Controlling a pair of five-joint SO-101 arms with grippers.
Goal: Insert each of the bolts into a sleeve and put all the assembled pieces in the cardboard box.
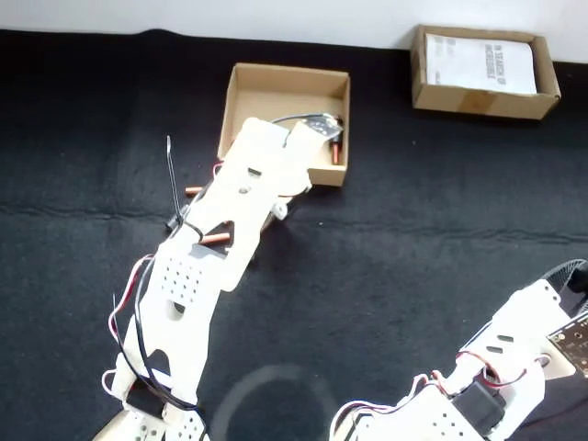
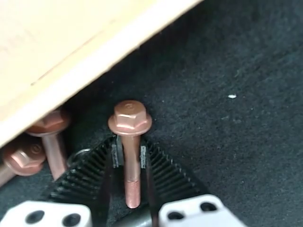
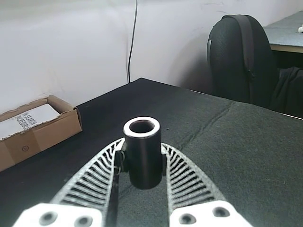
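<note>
Tightly, left claw (image 2: pixel 129 147) on bolt (image 2: pixel 129 121), beside box (image 2: pixel 90 59)

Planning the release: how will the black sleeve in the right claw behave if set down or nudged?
The sleeve looks rigid: the right claw pinches it without denting. Its smooth round wall would probably roll if laid sideways. Stood on its flat end, it likely stays up.

Black table (image 1: pixel 413 230), and at its far edge a carton (image 1: pixel 478 105) holds a white booklet (image 1: pixel 480 62). Beyond the table, a black chair (image 3: pixel 241 52) by the white wall (image 3: pixel 71 42).
</note>
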